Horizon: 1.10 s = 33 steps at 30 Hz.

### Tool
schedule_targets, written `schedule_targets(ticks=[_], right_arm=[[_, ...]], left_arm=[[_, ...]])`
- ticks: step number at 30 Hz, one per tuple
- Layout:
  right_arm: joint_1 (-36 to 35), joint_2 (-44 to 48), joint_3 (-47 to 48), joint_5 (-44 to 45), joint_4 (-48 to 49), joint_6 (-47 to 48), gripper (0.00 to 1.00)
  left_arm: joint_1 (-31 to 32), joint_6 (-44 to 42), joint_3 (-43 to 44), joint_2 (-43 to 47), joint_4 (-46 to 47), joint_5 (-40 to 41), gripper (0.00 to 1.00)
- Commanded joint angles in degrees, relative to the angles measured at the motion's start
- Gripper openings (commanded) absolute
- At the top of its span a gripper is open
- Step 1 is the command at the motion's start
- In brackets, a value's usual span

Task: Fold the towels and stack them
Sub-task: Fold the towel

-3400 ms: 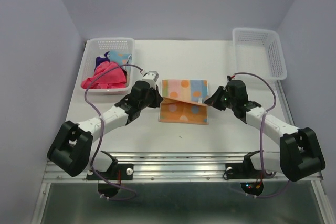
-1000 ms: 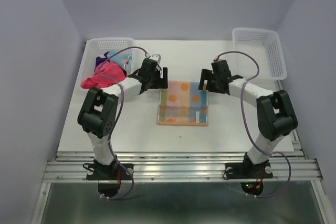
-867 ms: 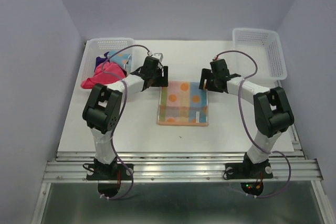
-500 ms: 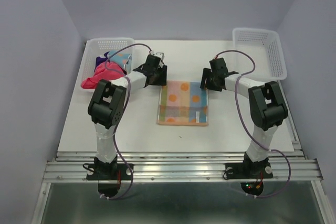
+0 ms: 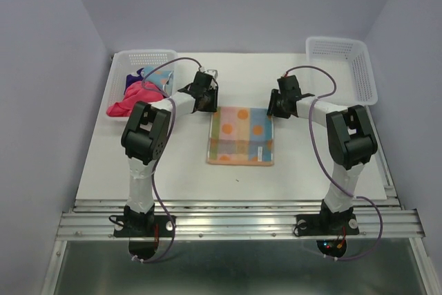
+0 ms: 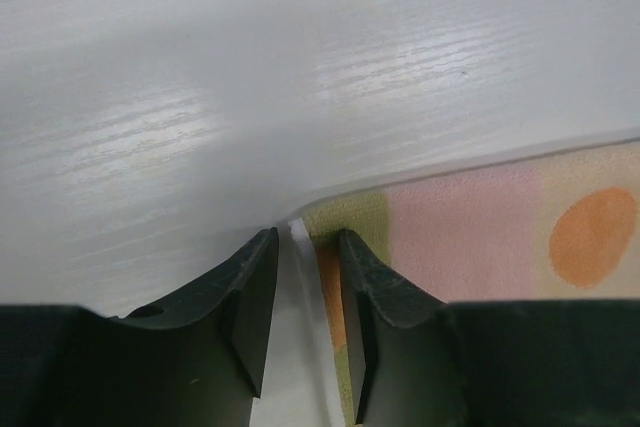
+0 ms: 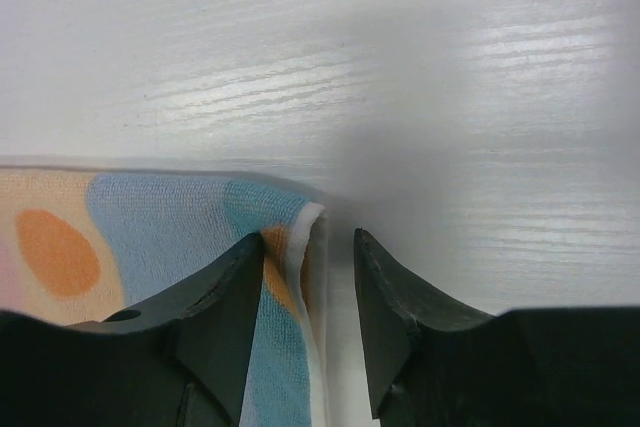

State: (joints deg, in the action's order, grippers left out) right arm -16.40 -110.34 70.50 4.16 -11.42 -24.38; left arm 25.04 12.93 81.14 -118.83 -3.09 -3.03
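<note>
The folded blue-and-orange towel [image 5: 241,136] lies unmoved mid-table [image 5: 173,164]. Both arms have reached farther since a second ago. The left gripper [image 6: 300,247] and right gripper [image 7: 335,242] have narrowed and stand half-open astride its far corners, seemingly not yet pinching.

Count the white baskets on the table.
2. The left basket sits at the far left corner, holding crumpled towels; the right basket at the far right corner. None looks hidden.
</note>
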Motion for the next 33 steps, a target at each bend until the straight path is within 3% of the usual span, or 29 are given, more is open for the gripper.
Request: schedule_targets(ticks=[1, 5, 12, 17, 22, 33], right_arm=[[0.8, -0.8, 2.3, -1.3, 3.4, 0.7, 0.45], [1.2, -1.7, 2.5, -2.4, 4.3, 2.3, 0.42], [1.6, -3.3, 3.7, -3.9, 5.5, 4.4, 0.37], [1.6, -4.6, 4.1, -3.7, 5.2, 4.8, 0.32], [1.6, -4.4, 4.3, -6.7, 5.3, 6.5, 0.01], [1.6, 7.9, -4.8, -13.5, 9.0, 9.4, 0.01]], left_arm=[[-0.2, -0.4, 3.1, -1.2, -1.0, -1.2, 0.41], [-0.2, -0.2, 2.9, -1.8, -0.4, -2.0, 0.33], [-0.2, -0.1, 3.3, -2.5, -0.2, -2.2, 0.0], [-0.2, -0.6, 3.1, -2.6, 0.2, -1.7, 0.0], [-0.2, -0.4, 0.5, -0.1, 2.7, -2.6, 0.0], [0.2, 2.0, -10.4, 12.9, 10.3, -5.4, 0.0]])
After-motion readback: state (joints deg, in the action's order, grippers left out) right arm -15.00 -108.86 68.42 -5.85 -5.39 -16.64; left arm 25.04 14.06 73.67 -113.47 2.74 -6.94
